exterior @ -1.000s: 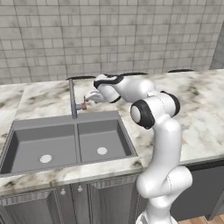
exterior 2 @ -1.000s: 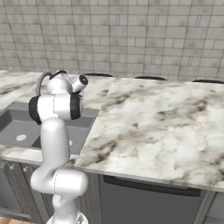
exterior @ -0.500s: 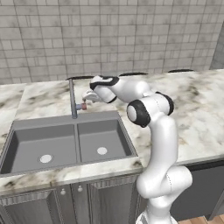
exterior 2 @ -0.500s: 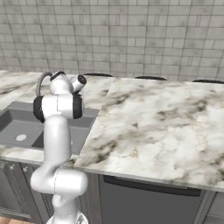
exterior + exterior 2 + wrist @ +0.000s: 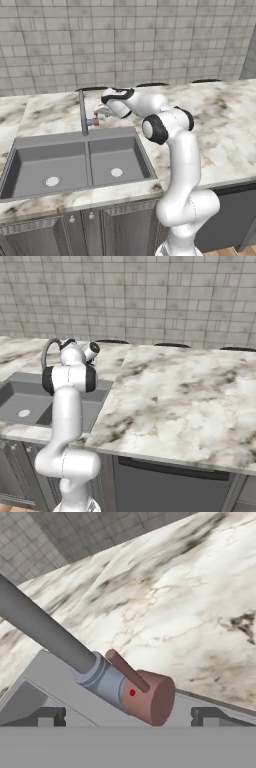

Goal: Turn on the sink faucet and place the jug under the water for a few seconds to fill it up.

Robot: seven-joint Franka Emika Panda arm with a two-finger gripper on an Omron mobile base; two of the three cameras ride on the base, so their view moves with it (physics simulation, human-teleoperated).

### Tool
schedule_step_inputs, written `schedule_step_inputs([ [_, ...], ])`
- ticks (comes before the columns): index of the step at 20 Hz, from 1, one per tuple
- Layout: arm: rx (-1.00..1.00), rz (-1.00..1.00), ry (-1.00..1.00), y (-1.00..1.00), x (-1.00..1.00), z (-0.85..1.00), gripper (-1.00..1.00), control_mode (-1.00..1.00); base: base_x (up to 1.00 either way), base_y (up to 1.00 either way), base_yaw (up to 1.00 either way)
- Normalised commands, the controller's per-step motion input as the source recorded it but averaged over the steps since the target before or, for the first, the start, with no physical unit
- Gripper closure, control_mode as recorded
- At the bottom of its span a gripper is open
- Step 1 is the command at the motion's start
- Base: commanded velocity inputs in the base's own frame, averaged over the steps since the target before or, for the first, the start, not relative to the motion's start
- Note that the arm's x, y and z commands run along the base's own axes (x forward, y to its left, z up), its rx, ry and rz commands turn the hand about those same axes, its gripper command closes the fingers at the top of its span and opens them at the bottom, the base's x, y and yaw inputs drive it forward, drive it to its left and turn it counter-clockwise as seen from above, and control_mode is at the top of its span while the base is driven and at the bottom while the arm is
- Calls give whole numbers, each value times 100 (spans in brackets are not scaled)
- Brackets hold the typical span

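The tool (image 5: 125, 717) stands with its jaws spread wide and nothing between them, its two dark fingertips (image 5: 47, 716) flanking the reddish-brown cap of the faucet's side lever (image 5: 127, 671) — the lever stick juts up from that cap, just above and between the tips. In the left base view the tool (image 5: 100, 112) sits right beside the lever (image 5: 95, 120) at the foot of the sink faucet (image 5: 82, 112), whose thin grey pipe rises from the desk (image 5: 220, 125) at the back rim of the sink (image 5: 75, 162). No water runs from the spout, so turning the faucet on looks like the step in hand. To do it well, I would keep the jaws apart and press one fingertip squarely against the side of the stick rather than the rounded cap, then sweep it steadily along its arc — a glancing contact could slip off so thin a part. The jug I cannot find in these views. Compared with a second ago, the elbow has swung a little toward the sink and the hand has eased slightly closer to the lever; the jaws are as wide as before.
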Motion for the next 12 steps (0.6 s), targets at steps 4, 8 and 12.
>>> schedule_step_inputs([
  [4, -1, -4, 0, 0, 19, -7, -100, -100, 0, 0, 0],
  [8, -2, -2, 0, 6, 20, -8, -100, -100, 0, 0, 0],
  [12, 0, 1, 0, 2, 17, -11, -100, -100, 0, 0, 0],
])
